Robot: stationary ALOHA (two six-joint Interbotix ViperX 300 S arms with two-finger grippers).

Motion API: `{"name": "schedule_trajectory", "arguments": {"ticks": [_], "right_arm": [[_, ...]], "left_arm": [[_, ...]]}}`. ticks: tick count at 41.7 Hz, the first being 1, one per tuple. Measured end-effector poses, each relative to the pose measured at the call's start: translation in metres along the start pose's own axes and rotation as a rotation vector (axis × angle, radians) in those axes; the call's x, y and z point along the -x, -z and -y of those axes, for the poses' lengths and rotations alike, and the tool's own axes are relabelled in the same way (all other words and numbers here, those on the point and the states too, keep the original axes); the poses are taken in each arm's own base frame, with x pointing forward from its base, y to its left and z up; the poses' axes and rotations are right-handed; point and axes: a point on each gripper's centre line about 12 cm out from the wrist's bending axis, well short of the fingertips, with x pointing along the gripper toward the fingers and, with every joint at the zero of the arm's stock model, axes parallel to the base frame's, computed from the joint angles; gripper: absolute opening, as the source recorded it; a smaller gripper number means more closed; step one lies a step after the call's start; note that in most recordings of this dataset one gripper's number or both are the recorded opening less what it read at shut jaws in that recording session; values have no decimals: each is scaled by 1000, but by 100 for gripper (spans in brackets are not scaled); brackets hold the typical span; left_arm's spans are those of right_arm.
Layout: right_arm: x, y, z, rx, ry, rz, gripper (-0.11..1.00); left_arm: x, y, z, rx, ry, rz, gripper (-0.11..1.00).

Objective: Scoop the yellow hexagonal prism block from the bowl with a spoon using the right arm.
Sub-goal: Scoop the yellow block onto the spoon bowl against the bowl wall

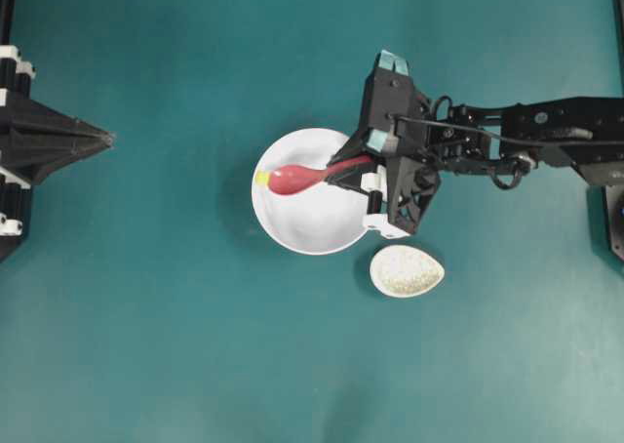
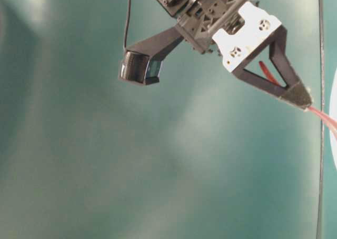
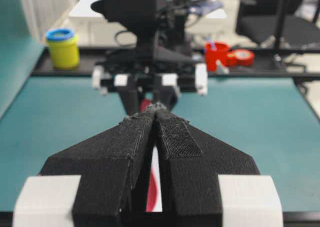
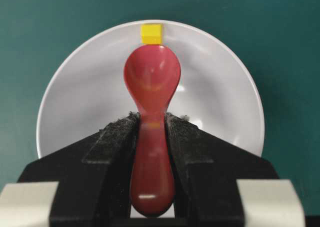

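The white bowl (image 1: pixel 314 230) sits mid-table. My right gripper (image 1: pixel 353 163) reaches over its right rim, shut on the handle of the red-pink spoon (image 1: pixel 292 180). The spoon's head lies inside the bowl, pointing left. The tiny yellow hexagonal prism block (image 1: pixel 261 179) rests against the bowl's left wall, just past the spoon's tip. In the right wrist view the block (image 4: pixel 151 34) sits right beyond the spoon head (image 4: pixel 151 77), and the gripper (image 4: pixel 151 118) clamps the handle over the bowl (image 4: pixel 80 102). My left gripper (image 3: pixel 156 109) is shut and empty, at the far left (image 1: pixel 105 139).
A speckled beige teardrop spoon rest (image 1: pixel 407 270) lies just below and right of the bowl. Beyond the table's far edge in the left wrist view stand a yellow tub (image 3: pixel 62 48) and a red cup (image 3: pixel 219 54).
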Motion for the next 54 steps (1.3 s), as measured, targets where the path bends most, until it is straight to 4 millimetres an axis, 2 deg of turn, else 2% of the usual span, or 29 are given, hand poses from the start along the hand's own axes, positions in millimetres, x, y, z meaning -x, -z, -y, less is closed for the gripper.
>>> {"name": "schedule_trajectory", "arguments": {"ticks": [42,54], "right_arm": [[-3,3,1,-3,3,-1,24],[-9,6,2,-2,8,5,24]], "left_arm": [[0,0,0,1,-2,2,0],[0,0,0,2,0,0,0]]}}
